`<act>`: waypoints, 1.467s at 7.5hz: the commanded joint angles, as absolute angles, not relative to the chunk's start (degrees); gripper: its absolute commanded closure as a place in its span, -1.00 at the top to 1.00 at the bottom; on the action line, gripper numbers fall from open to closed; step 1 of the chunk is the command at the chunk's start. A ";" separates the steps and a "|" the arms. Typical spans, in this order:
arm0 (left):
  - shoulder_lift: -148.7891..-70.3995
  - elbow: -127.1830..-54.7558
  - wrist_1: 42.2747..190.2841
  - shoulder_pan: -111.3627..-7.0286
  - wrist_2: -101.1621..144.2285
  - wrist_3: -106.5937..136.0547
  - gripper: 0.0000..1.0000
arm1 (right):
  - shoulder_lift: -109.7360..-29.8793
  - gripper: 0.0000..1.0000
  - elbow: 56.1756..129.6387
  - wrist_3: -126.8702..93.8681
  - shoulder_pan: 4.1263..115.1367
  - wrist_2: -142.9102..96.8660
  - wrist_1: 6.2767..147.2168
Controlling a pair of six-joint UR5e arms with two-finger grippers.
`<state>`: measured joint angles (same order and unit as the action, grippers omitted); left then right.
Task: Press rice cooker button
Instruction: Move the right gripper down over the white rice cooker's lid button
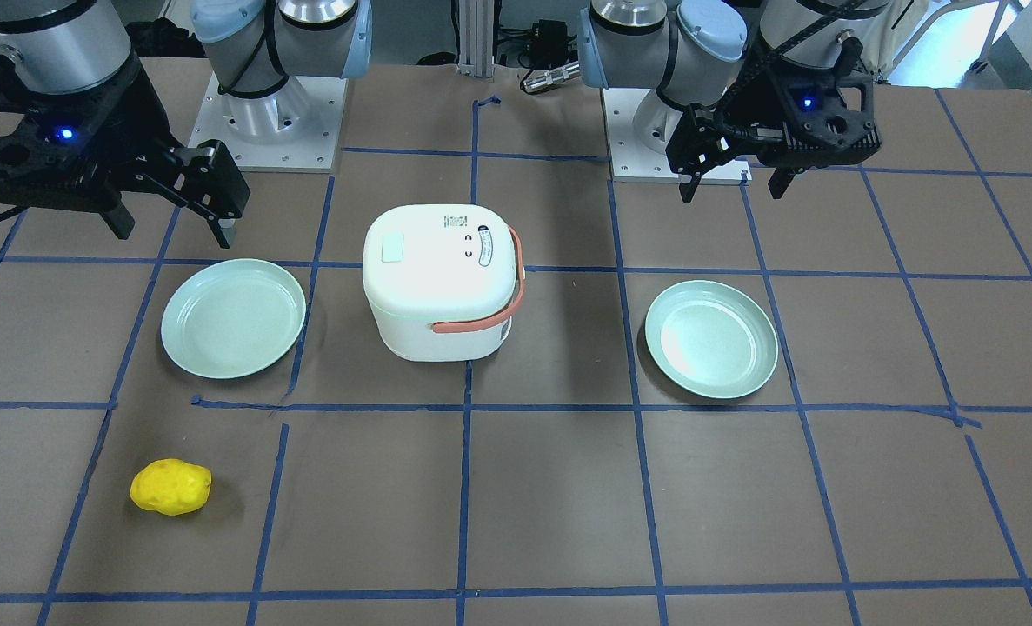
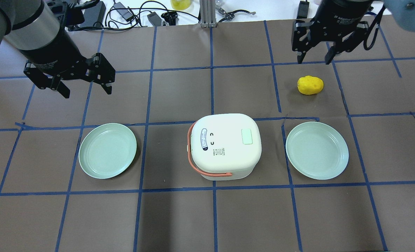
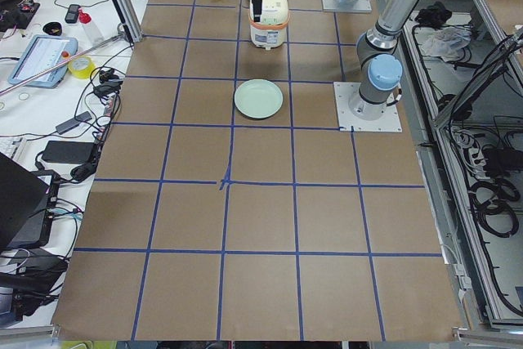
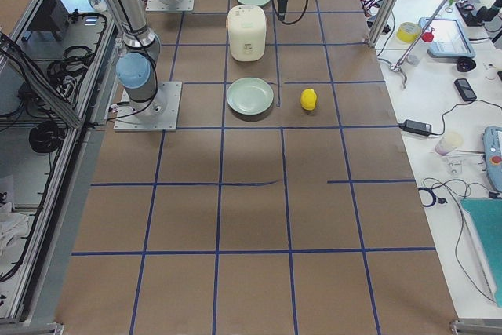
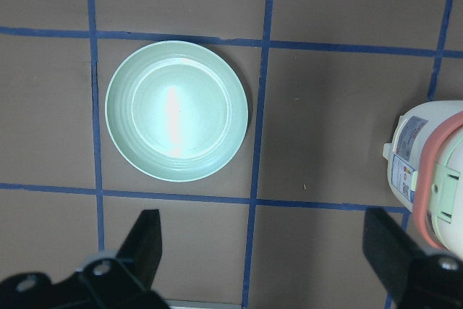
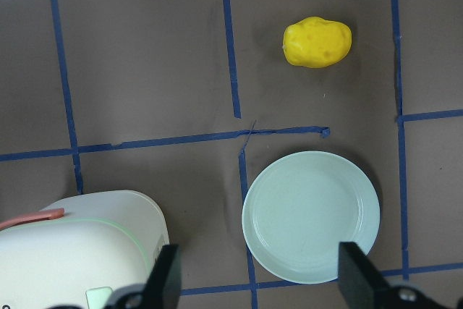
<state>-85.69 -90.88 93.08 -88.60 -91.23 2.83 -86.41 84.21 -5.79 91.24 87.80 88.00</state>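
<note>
The white rice cooker [image 2: 224, 145] with an orange handle stands mid-table, lid shut; it also shows in the front view [image 1: 442, 287]. Its pale green button [image 2: 246, 136] sits on the lid, toward my right side, and shows in the front view too [image 1: 392, 247]. My left gripper [image 2: 86, 90] hangs open and empty above the table, beyond the left plate and well left of the cooker. My right gripper [image 2: 314, 59] is open and empty, high at the far right, beyond the yellow potato. The cooker's edge shows in the left wrist view [image 5: 434, 179] and the right wrist view [image 6: 79, 244].
Two pale green plates flank the cooker, one at the left [image 2: 107, 150] and one at the right [image 2: 317, 150]. A yellow potato [image 2: 310, 85] lies beyond the right plate. Cables and gear lie past the table's far edge.
</note>
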 commanded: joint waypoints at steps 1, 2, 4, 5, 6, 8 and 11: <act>-85.69 -90.88 93.08 -88.59 -91.23 2.81 1.00 | -86.40 -0.92 88.58 -9.73 96.21 86.66 88.33; -85.69 -90.88 93.08 -88.59 -91.23 2.81 1.00 | -86.40 -0.94 90.33 -9.93 97.81 86.57 88.42; -85.69 -90.88 93.08 -88.59 -91.23 2.81 1.00 | -86.31 -0.97 95.95 -10.80 101.84 86.83 92.51; -85.69 -90.88 93.08 -88.59 -91.23 2.90 1.00 | -86.40 -0.96 98.50 -12.12 103.08 87.71 96.12; -85.69 -90.88 93.08 -88.59 -91.23 2.81 1.00 | -86.31 -0.96 99.48 -12.82 103.70 87.45 96.50; -85.69 -90.88 93.08 -88.59 -91.23 2.81 1.00 | -85.70 -0.95 101.33 -13.01 104.68 86.84 100.09; -85.69 -90.88 93.08 -88.59 -91.23 2.90 1.00 | -85.69 -0.95 103.00 -13.27 105.38 86.66 100.19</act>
